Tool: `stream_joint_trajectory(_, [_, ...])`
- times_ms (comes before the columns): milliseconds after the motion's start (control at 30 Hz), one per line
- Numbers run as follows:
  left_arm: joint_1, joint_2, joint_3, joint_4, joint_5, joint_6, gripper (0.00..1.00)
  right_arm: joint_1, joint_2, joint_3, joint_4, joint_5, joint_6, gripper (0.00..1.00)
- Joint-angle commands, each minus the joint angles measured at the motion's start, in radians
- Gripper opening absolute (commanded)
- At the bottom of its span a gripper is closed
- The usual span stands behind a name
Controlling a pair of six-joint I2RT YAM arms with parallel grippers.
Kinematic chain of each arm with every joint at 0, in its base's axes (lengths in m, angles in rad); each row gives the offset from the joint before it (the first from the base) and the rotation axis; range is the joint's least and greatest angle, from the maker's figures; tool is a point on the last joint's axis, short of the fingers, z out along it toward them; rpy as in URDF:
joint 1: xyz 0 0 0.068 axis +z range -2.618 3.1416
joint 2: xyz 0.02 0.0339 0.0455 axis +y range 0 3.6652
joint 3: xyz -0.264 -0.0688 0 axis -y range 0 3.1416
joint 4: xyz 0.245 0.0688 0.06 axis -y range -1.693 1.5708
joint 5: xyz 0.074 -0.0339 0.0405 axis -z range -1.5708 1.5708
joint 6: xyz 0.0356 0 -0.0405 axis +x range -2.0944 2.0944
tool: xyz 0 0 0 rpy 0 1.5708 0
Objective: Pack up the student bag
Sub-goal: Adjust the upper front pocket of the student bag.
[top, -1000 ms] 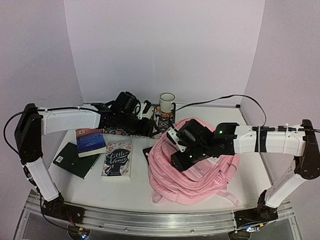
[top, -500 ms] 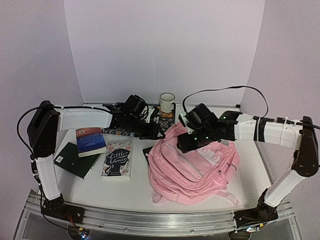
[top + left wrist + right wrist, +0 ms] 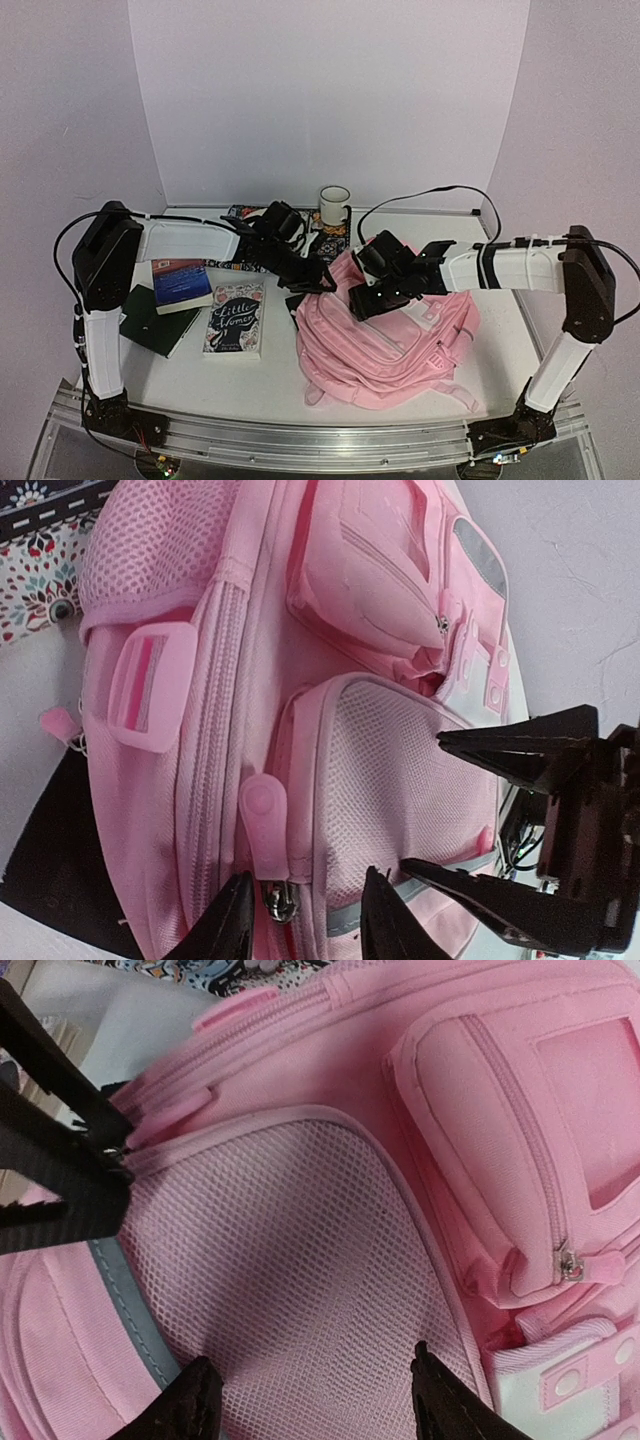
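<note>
A pink backpack (image 3: pixel 390 345) lies right of centre in the overhead view. The left gripper (image 3: pixel 300 920) has jaws narrowly apart astride the zip pull (image 3: pixel 263 815); the right gripper (image 3: pixel 315 1405) gapes above the mesh pocket (image 3: pixel 290 1260). An off-centre pinch could miss the tab and drag fabric.

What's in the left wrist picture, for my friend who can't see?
A big pink student bag fills the picture. The left tool stands open around a pink zip pull; the open right tool is at the right, by a mesh pocket.
</note>
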Motion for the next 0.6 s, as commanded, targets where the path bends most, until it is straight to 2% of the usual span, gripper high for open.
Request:
stream_joint_trajectory(0, [-0.035,-0.005,0.019,0.017,0.069,-0.026,0.35,-0.01,0.042,-0.037,-0.004,0.035,0.01,0.65])
stream_joint_trajectory(367, [-0.106,-0.161,-0.131,0.128,0.105,-0.074,0.29,-0.032,0.002,-0.05,0.004,0.041,-0.071,0.65])
stream_joint_trajectory(567, [-0.092,-0.213,-0.157,0.101,-0.109,-0.055,0.3,-0.033,-0.049,-0.067,0.021,0.006,-0.078,0.65])
